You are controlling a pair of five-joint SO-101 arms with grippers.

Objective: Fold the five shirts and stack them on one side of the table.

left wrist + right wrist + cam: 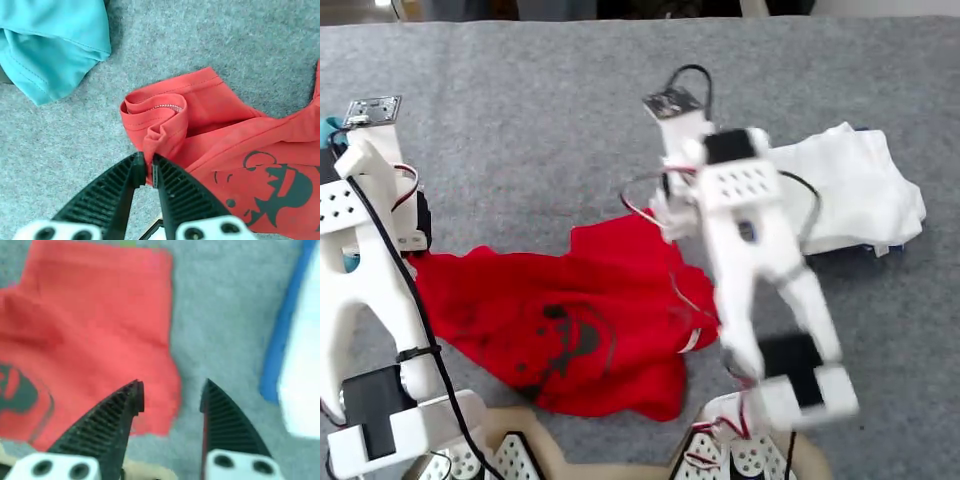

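My left hand (148,170) is pinching a bunched sleeve of the red shirt (570,330), which lies crumpled mid-way along the counter (520,110), toward the arms' edge. My right hand (172,395) hangs spread over the shirt's other side. A white shirt (850,190) sits by the right edge, a teal shirt (50,45) by the left

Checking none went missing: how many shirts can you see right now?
4: a red printed shirt spread mid-table, a teal shirt at the left edge, a folded white shirt at the right, a blue shirt's edge beneath it. Another may be hidden.
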